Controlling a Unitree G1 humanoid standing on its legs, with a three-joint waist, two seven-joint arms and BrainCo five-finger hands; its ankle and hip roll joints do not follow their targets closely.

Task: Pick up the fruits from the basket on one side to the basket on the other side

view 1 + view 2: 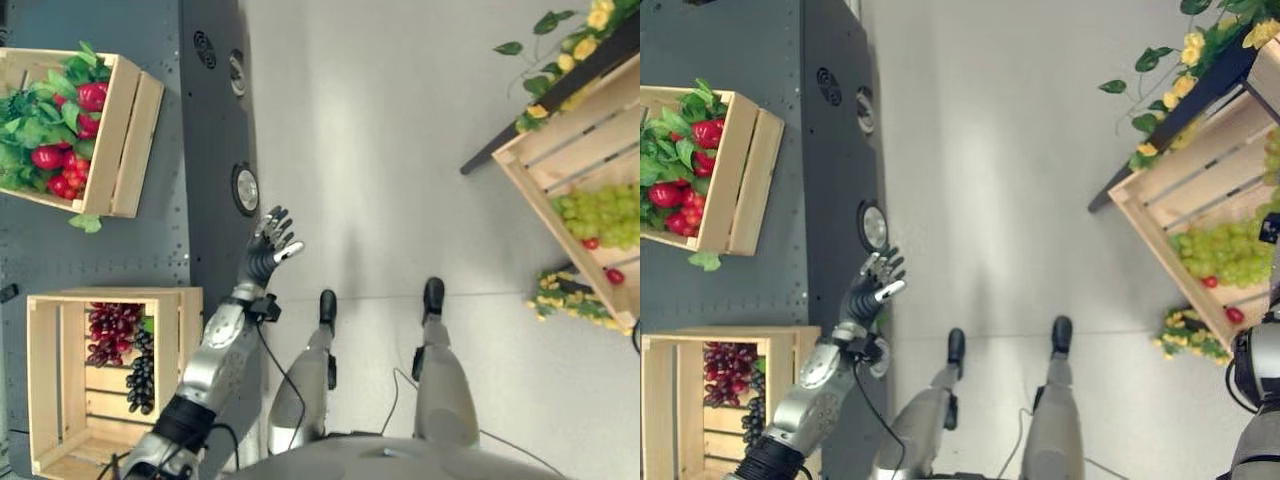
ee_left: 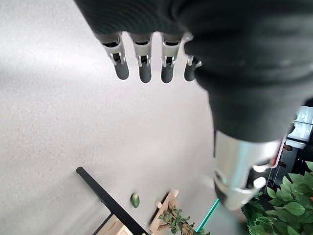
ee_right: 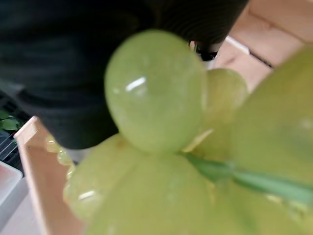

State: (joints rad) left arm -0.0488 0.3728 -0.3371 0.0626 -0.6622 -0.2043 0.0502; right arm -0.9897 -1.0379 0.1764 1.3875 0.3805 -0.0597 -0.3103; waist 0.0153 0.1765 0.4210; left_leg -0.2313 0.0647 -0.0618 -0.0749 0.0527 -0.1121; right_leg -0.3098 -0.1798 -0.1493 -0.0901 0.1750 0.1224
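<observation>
Far left of the frame there are two wooden crates sitting on a dark grey platform point(image 1: 150, 250). The upper-left crate point(image 1: 128, 135) is stuffed with red radishes and tomatoes and green leaves. The lower-left crate point(image 1: 50, 390) holds dark red and black grape bunches point(image 1: 122, 345) in one corner, with most of its slatted bottom still bare, so my guess is the drop-off box is the crate on the right instead.

Just right of that crate, the left hand point(image 1: 272, 243) hangs over the platform's edge with its fingers straight and fanned out, holding nothing. In its wrist view you see the dark fingertips point(image 2: 145, 73) in a row over bare floor. It looks parked out of the way while the other arm works.

Over at the right edge there's a tilted wooden crate point(image 1: 530, 180) with a heap of green grapes point(image 1: 600, 215) and a couple of small red fruits point(image 1: 614, 276), with yellow flowers point(image 1: 560, 295) tucked round it. The right arm reaches in from the lower right of the right eye view. The right wrist view has green grapes pushed right up against the lens, so the right hand point(image 3: 68, 73) is deep in that bunch, probably letting go of it. I honestly can't tell what its fingers are doing.
</observation>
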